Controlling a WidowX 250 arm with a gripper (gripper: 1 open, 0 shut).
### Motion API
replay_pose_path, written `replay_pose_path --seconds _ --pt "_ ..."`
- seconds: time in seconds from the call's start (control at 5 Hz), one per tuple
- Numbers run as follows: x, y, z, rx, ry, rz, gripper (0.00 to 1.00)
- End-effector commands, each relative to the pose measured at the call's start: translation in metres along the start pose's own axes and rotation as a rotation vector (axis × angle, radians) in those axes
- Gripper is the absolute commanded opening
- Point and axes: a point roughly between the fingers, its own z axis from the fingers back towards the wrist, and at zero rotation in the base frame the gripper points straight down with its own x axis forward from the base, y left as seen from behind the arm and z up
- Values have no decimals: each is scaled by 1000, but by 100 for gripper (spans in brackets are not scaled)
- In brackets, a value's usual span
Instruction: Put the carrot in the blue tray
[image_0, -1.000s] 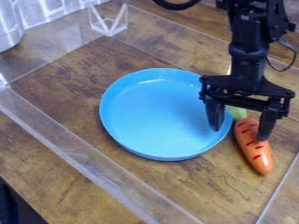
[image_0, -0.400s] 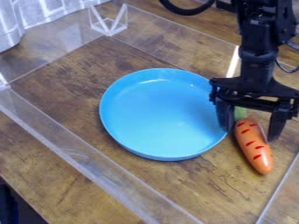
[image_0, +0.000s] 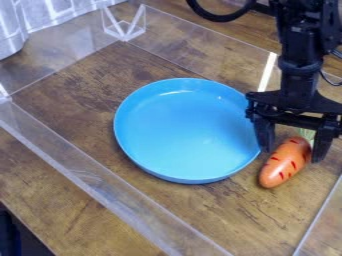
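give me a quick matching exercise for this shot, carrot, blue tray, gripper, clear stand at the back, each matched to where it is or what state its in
Things:
1. carrot
2. blue tray
3. gripper
4. clear stand

Places or states:
A. middle of the wooden table, nothing in it
B. far end of the table, top left of the view
C. jaws open, pointing down over the carrot's leafy end
D. lying on the wood just off the tray's right rim

Pairs: 1-D, 2-A, 3-C, 4-B
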Motion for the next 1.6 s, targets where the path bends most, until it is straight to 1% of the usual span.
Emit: replay_pose_path --seconds 0.0,0.6,0.8,1.0,1.4 --pt "9 -15 17 -30 -55 -24 100" --pt "11 -21 11 -40 -38 -24 100" --pt "14 -21 7 -39 -29 -22 100" --pt "15 -21 2 -37 -27 -23 0" --pt "14 -23 11 -35 -22 -58 0"
